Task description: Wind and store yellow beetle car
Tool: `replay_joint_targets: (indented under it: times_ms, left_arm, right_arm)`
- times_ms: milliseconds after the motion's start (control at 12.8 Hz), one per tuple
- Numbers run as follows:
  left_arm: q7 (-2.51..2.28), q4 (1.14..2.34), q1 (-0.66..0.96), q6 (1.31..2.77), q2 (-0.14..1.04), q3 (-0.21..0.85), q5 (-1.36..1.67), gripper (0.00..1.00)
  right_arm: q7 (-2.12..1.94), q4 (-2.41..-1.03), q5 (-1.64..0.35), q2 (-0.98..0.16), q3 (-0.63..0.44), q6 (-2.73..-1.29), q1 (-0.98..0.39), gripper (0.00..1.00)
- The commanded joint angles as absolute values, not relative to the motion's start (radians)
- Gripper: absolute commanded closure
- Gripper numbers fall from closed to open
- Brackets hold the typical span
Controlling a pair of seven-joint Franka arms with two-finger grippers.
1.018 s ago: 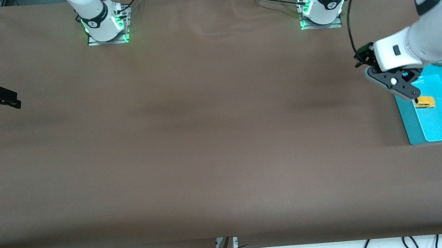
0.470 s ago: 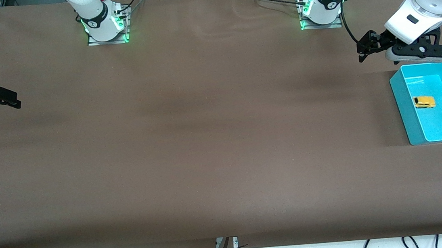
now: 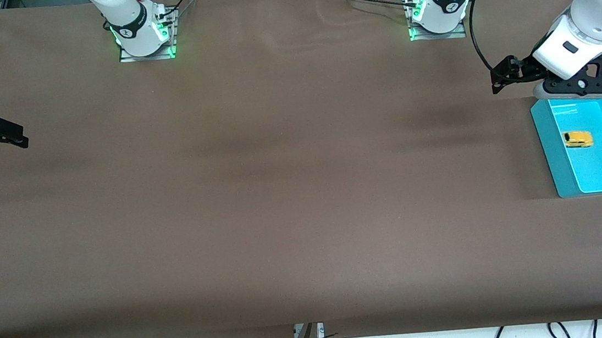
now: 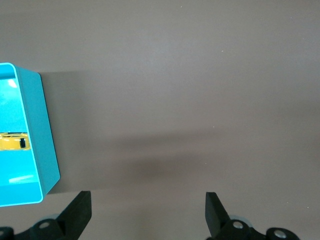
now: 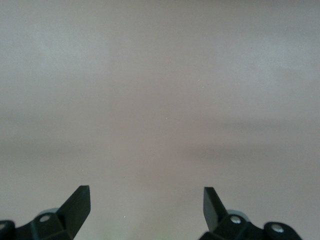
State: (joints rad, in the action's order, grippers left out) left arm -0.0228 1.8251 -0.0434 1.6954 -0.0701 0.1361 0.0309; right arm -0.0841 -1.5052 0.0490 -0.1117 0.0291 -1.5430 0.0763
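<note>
The yellow beetle car point(image 3: 577, 139) lies on the floor of a cyan bin point(image 3: 554, 155) at the left arm's end of the table. In the left wrist view the yellow beetle car point(image 4: 14, 141) shows only partly, past the cyan bin's wall point(image 4: 40, 130). My left gripper point(image 3: 575, 90) hangs over the bin's rim on the side toward the robots' bases, apart from the car. Its jaws point(image 4: 148, 200) stand open over bare table with nothing between them. My right gripper point(image 3: 16, 138) waits at the right arm's end of the table, open point(image 5: 146, 195) and empty.
The brown table cover point(image 3: 292, 192) spreads flat between the two arms. Both arm bases point(image 3: 145, 37) stand along the edge farthest from the front camera. Cables hang below the table's near edge.
My left gripper has turned and hangs over the bin's rim. The car has not moved. The right arm is still.
</note>
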Motion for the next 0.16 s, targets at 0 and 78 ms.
replay_joint_targets:
  times_ms: [0, 78]
  left_arm:
    - [-0.038, 1.773, -0.029, 1.651, -0.058, 0.124, 0.051, 0.0]
    - [-0.038, 1.772, -0.031, 1.644, -0.058, 0.124, 0.049, 0.0]
  right_arm:
    - [-0.081, -1.502, 0.048, -0.106, 0.031, -1.542, 0.081, 0.0]
    - [-0.083, -1.502, 0.048, -0.106, 0.031, -1.542, 0.081, 0.0]
